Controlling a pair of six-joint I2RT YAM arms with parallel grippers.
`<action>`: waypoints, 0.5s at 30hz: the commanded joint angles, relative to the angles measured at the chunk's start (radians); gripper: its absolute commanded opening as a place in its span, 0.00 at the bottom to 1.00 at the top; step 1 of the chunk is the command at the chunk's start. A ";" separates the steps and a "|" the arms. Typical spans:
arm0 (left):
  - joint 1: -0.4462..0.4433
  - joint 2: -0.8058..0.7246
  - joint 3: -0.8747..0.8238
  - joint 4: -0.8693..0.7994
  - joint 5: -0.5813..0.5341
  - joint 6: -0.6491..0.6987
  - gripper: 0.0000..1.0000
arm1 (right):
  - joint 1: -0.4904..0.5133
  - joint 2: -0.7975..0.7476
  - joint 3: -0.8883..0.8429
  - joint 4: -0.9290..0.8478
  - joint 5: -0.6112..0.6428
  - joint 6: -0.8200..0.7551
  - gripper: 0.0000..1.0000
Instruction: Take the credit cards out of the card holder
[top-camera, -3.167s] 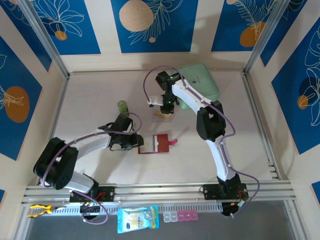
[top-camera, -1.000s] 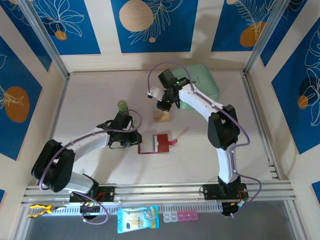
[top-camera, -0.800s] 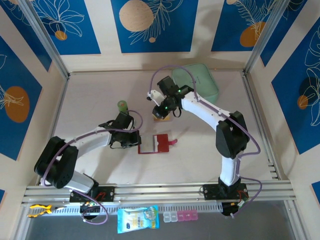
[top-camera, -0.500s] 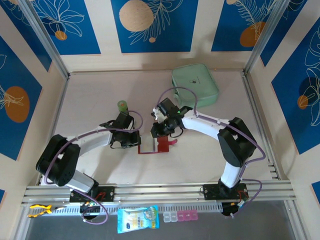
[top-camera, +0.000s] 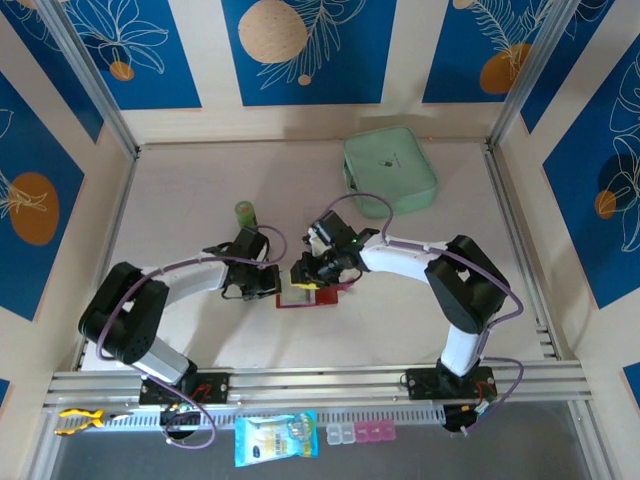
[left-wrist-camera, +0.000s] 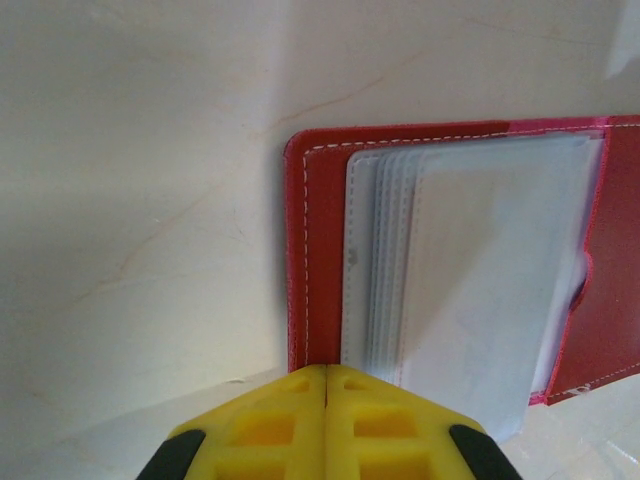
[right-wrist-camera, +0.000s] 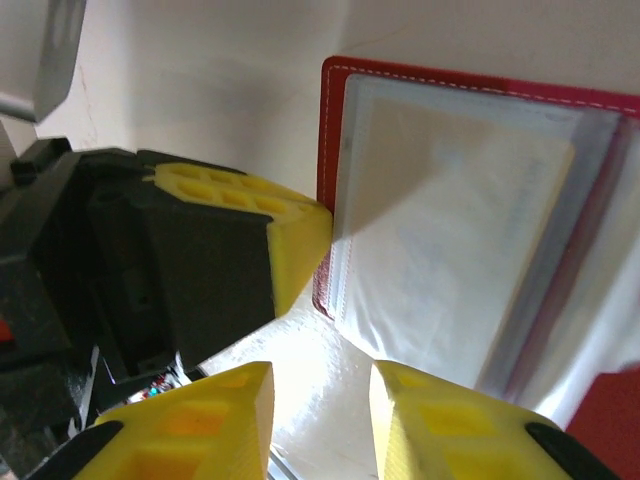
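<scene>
The dark red card holder (top-camera: 312, 298) lies open on the table, its pale clear sleeves (left-wrist-camera: 470, 290) facing up. My left gripper (top-camera: 274, 287) is shut, its yellow tips (left-wrist-camera: 327, 372) resting on the holder's left edge. My right gripper (top-camera: 305, 279) hovers low over the holder, a little open, with bare table between its fingers (right-wrist-camera: 320, 400). Through the top sleeve a pale beige rectangle (right-wrist-camera: 455, 205) shows, seemingly one of the credit cards. The left gripper's yellow tip (right-wrist-camera: 290, 240) touches the red edge beside it.
A mint-green zip pouch (top-camera: 390, 170) lies at the back right. A small green bottle (top-camera: 244, 212) stands behind the left arm. A blue packet (top-camera: 275, 438), small pill boxes (top-camera: 360, 432) and a yellow toy (top-camera: 78, 420) lie below the rails at the near edge.
My right arm has swung from near the green pouch forward and down to the card holder, and its jaws have parted slightly. The left gripper has stayed at the holder's left edge.
</scene>
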 joint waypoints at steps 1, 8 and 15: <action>0.012 0.002 -0.021 -0.012 -0.019 0.023 0.01 | -0.005 0.029 0.001 0.025 -0.025 0.031 0.29; 0.012 0.010 -0.017 -0.013 -0.016 0.023 0.01 | -0.017 0.075 0.009 0.017 -0.027 0.022 0.27; 0.014 0.004 -0.015 -0.023 -0.021 0.027 0.00 | -0.027 0.092 0.012 -0.014 -0.007 0.000 0.27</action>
